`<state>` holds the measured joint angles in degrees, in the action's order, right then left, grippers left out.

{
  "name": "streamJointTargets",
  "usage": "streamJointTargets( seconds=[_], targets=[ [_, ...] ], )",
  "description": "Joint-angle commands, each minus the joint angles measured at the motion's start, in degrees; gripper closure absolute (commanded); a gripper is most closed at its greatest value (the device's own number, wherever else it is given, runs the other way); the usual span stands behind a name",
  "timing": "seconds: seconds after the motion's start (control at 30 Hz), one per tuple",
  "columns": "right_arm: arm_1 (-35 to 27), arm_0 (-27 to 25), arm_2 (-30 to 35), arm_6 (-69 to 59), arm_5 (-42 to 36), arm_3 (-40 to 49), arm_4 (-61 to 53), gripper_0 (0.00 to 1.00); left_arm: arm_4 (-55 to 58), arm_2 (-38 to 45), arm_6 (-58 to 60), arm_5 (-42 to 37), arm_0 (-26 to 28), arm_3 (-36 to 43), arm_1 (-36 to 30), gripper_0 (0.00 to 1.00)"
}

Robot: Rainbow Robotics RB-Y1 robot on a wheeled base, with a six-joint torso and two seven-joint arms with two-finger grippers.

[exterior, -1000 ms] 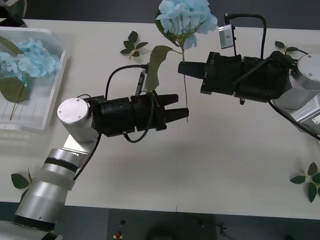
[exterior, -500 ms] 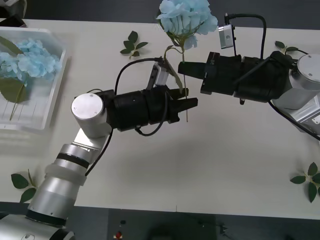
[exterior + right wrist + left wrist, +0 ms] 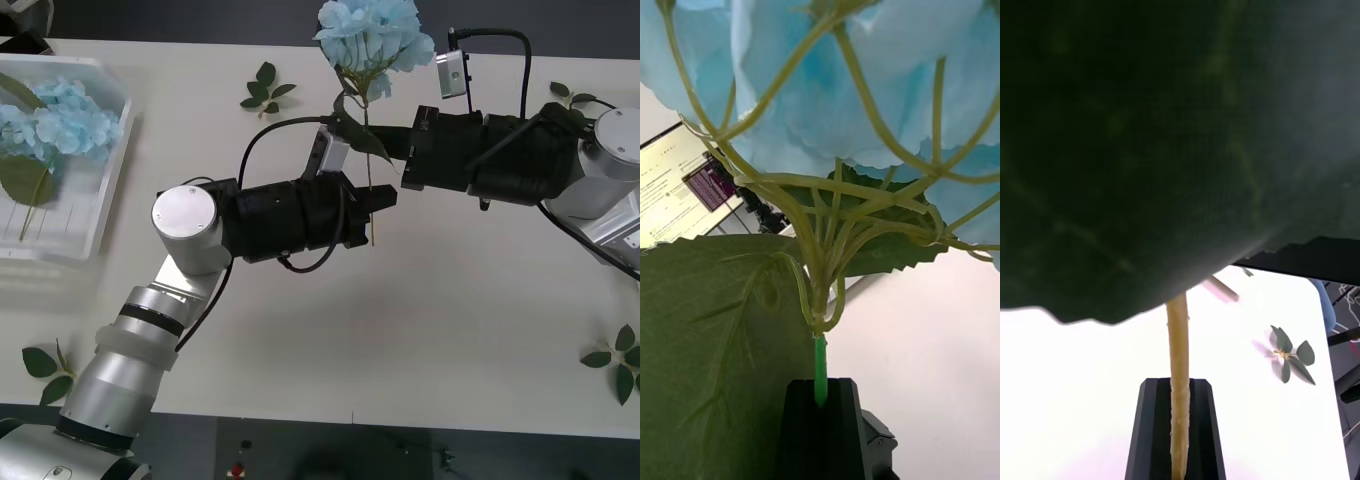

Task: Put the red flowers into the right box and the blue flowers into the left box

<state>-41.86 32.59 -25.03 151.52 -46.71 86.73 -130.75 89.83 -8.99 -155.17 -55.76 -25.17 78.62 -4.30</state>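
Front camera: mounted above the arms, facing forward and down over the table. Wrist cameras: very close, each looking along its fingers — all three share the blue flower stem.

Two blue flowers, one left box

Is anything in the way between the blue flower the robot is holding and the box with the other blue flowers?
Nothing visible blocks it. The blue flower, pinched by both the left gripper and right gripper, has bare table toward the left box; only a small leaf sprig lies nearby.
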Motion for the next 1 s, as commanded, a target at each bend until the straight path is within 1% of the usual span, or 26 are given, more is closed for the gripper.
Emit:
streamJointTargets(
  seconds=[0.03,0.07,0.1,0.13,0.3,0.43,0.53,0.6,0.77,0.93,1.0],
  targets=[
    [-1.3,0.8,-0.1,-2.8,0.0,1.9,-0.6,0.79,1.8,0.7,0.2,0.3,-1.0,1.3,-1.6,1.00],
    [-1.3,0.8,0.0,-2.8,0.1,1.9,-0.7,0.53,2.2,0.7,0.2,0.3,-0.9,1.3,-1.9,1.00],
    [-1.3,0.8,0.0,-3.0,0.2,1.9,-0.7,0.11,3.1,0.8,0.2,0.3,-0.8,1.3,-2.3,1.00],
    [-1.3,0.7,0.0,-3.2,0.3,1.9,-1.0,0.00,4.1,0.8,0.2,0.2,-0.8,1.3,-2.9,1.00],
    [-1.3,0.8,0.0,-3.2,0.2,1.9,-1.4,0.00,8.5,1.4,0.2,-0.1,-0.1,1.3,-5.3,1.00],
    [-1.3,0.7,0.0,-3.2,0.1,1.9,-1.7,0.00,14.5,2.7,0.2,-0.3,1.5,1.3,-9.1,1.00],
    [-1.3,0.7,0.0,-3.2,0.1,1.9,-1.8,0.00,18.0,5.1,0.2,-0.3,2.2,1.3,-12.7,1.00],
    [-1.3,0.7,0.0,-3.3,0.1,1.9,-1.8,0.00,18.9,8.2,0.2,-0.3,2.3,1.3,-15.5,1.00],
    [-2.0,0.7,0.0,-3.8,0.4,1.9,-1.8,0.00,18.2,14.4,0.2,-0.1,1.9,1.3,-21.1,1.00],
    [-5.5,0.8,0.0,-4.9,2.7,1.9,-1.9,0.00,11.3,19.5,0.2,-0.4,-0.2,1.3,-28.8,1.00],
    [-7.6,0.8,0.0,-6.8,3.6,1.9,-1.9,0.00,8.2,20.7,7.1,-0.6,-1.2,1.3,-31.0,1.00]
  ],
)
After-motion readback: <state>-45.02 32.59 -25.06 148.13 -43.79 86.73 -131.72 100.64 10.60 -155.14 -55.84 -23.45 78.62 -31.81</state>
